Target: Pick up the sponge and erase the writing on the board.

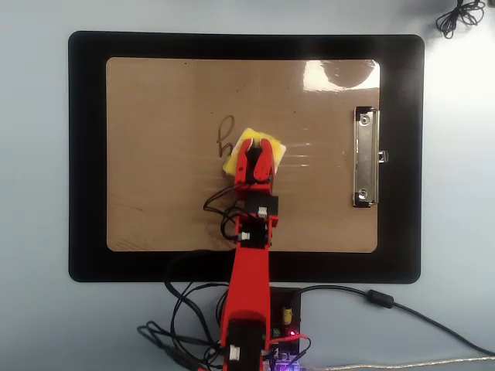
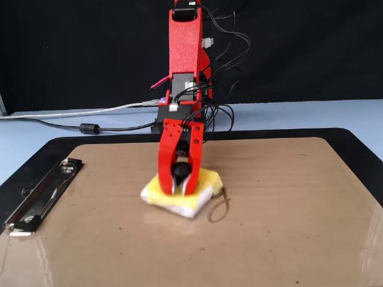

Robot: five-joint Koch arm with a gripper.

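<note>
The yellow sponge [image 1: 276,149] lies on the tan board [image 1: 155,100], near its middle. My red gripper [image 1: 256,148] points down onto it, jaws closed around the black round knob at its centre. In the fixed view the gripper [image 2: 178,189] presses the sponge [image 2: 202,180] onto the board [image 2: 299,203]. The writing [image 1: 225,136], a short dark scribble, sits just left of the sponge in the overhead view. In the fixed view the writing [image 2: 219,207] pokes out at the sponge's right, partly covered.
The board's silver clip [image 1: 365,158] is at the right edge in the overhead view and at the left in the fixed view [image 2: 37,195]. A black mat [image 1: 85,154] lies under the board. Cables [image 1: 186,325] and a controller [image 1: 285,344] cluster at the arm's base.
</note>
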